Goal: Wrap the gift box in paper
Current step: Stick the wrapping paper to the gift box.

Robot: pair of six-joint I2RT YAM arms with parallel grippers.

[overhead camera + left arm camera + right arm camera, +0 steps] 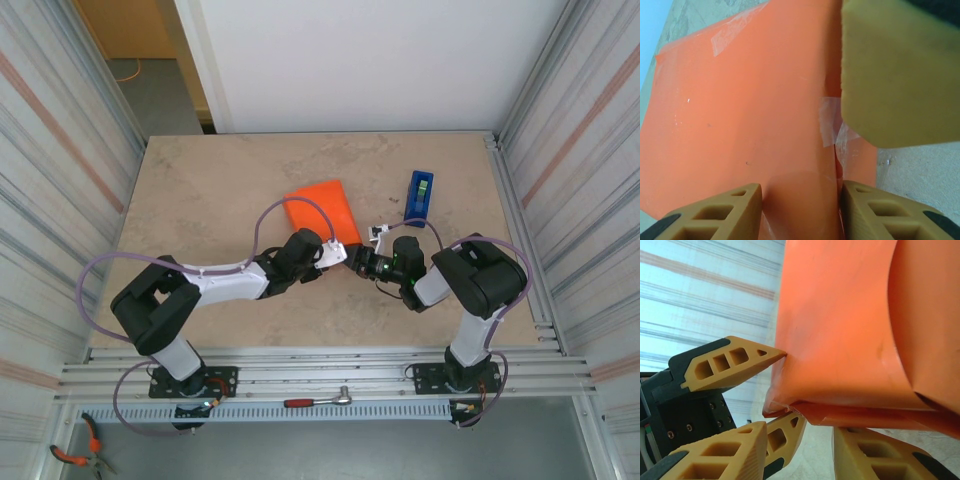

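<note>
The gift box is covered by the orange paper [320, 208], which forms one parcel resting on the table with its near end raised. Clear tape [827, 122] holds a seam. My left gripper [337, 253] [800, 192] is part open around the parcel's near end. The right wrist view shows its fingers [730, 362], one above that end and one below. My right gripper [368, 262] [800, 432] faces the same end from the right. It is open, the folded flap [850, 412] just past its tips. One of its fingers [890, 70] lies against the parcel's edge.
A blue tape dispenser [420, 195] stands right of the parcel, behind the right arm. Bare beige table [200, 190] lies to the left and at the back. Corrugated walls close both sides. A ratchet [320, 400] lies on the front rail, pliers [85, 450] below it.
</note>
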